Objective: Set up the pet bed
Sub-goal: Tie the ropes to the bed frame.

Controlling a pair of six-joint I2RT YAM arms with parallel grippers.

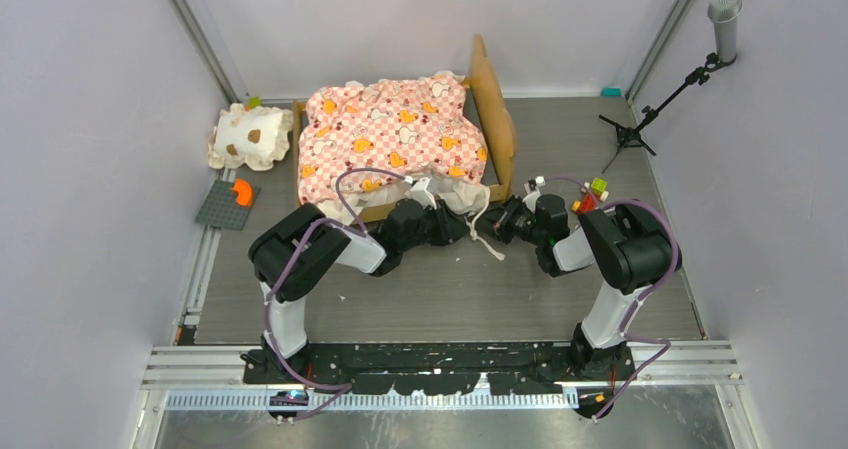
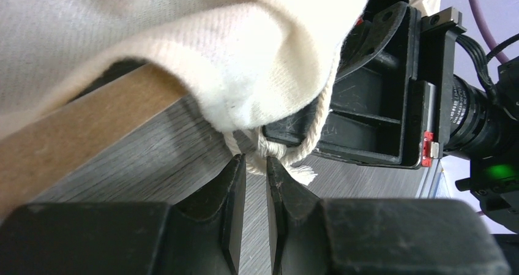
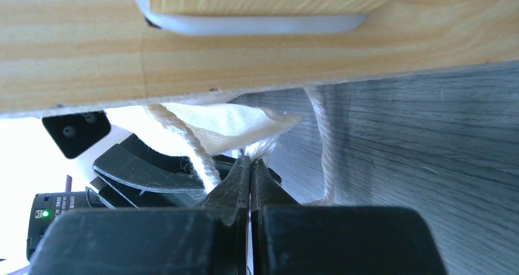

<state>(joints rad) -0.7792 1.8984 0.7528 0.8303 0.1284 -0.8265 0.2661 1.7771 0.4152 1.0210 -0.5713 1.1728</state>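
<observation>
The pet bed (image 1: 395, 134), a light-wood frame with its headboard (image 1: 495, 109) on the right, carries the pink checkered mattress with orange animals. The mattress's cream ruffle hangs over the near rail. Both grippers meet at that near right corner. My left gripper (image 1: 468, 223) (image 2: 256, 160) is slightly open at a cream cord (image 2: 294, 146) coming from the cream cloth (image 2: 232, 54), beside the wooden rail (image 2: 79, 128). My right gripper (image 1: 498, 223) (image 3: 251, 158) is shut on the frayed cord end at the cloth's corner (image 3: 226, 122), under the wooden frame (image 3: 245, 48). A loose strand (image 3: 324, 146) hangs to the table.
A cream ruffled pillow (image 1: 250, 137) with brown spots lies at the back left. A grey baseplate (image 1: 222, 209) with an orange piece sits in front of it. Small coloured blocks (image 1: 595, 191) lie by the right arm. A microphone stand (image 1: 660, 104) stands at the back right.
</observation>
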